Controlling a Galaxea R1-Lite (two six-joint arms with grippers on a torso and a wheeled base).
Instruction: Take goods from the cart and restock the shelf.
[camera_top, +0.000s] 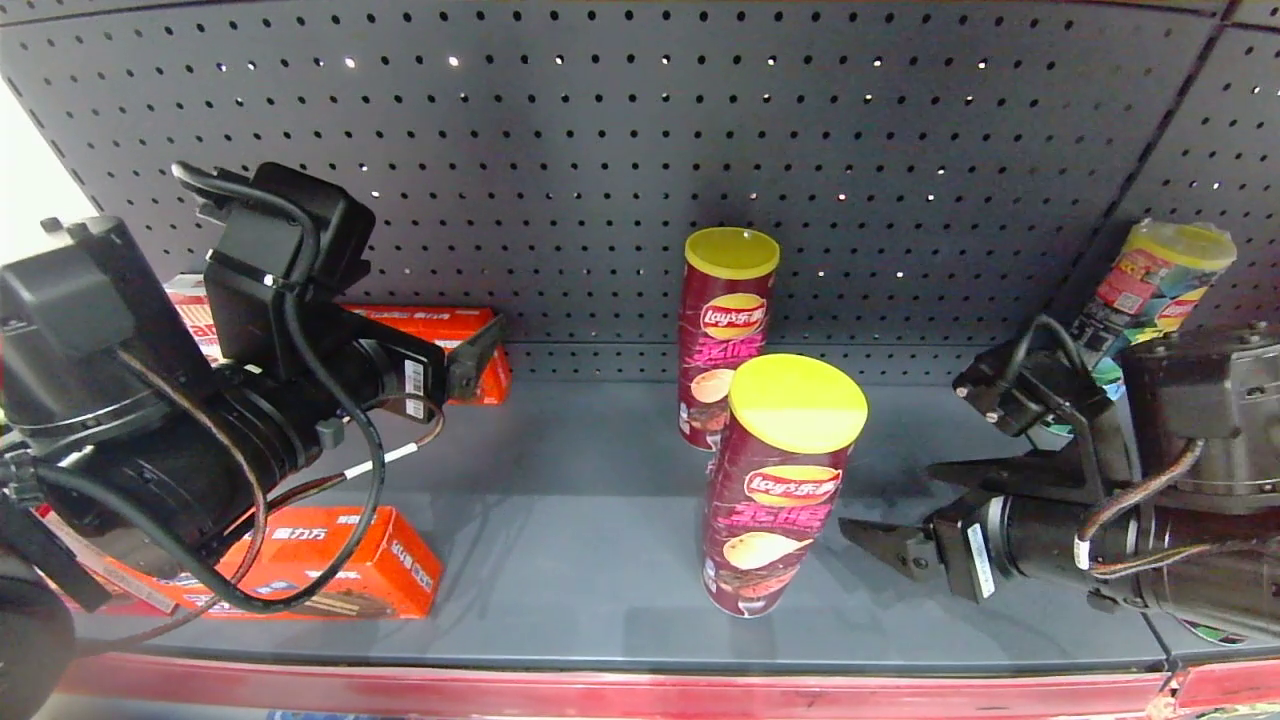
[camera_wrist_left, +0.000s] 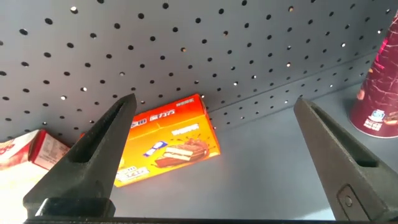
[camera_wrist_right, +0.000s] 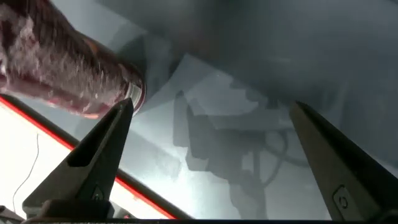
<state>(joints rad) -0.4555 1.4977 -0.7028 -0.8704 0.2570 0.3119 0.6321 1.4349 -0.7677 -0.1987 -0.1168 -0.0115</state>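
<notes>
The front can (camera_top: 780, 490) stands on the shelf (camera_top: 560, 545), with a second can (camera_top: 725, 335) just behind it. My right gripper (camera_top: 890, 500), beside the front can, gapes empty, as does my left gripper (camera_top: 482, 358). I judge these cans placed, with more to fetch.

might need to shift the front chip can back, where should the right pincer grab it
Probably around the mid body of the front chip can, coming in level from its right. It stands upright, a round tube, and the open right pincer sits beside it at that height; the second can stands close behind.
</notes>
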